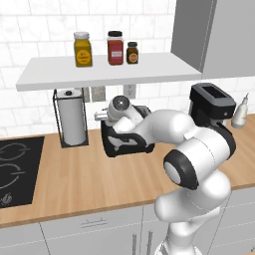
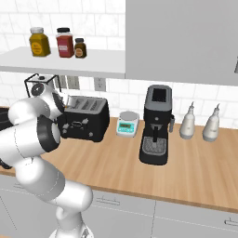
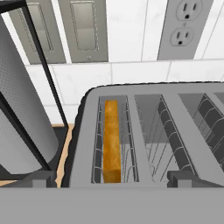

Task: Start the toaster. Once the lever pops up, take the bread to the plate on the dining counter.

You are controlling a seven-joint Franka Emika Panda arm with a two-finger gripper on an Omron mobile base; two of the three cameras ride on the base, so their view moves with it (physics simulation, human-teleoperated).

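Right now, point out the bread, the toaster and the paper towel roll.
bread (image 3: pixel 112 140): hand view, on its golden crust edge in the left slot.
toaster (image 2: pixel 88 122): right base view, on its black front face.
paper towel roll (image 1: pixel 71 119): left base view, on the roll's white side.

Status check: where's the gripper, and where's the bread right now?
Gripper over the toaster, jaw state unclear. Bread down in the leftmost slot. Paper towel roll close on the left, not blocking.

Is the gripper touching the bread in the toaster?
Apart. The hand view shows the gripper above the toaster; the bread sits down in its slot.
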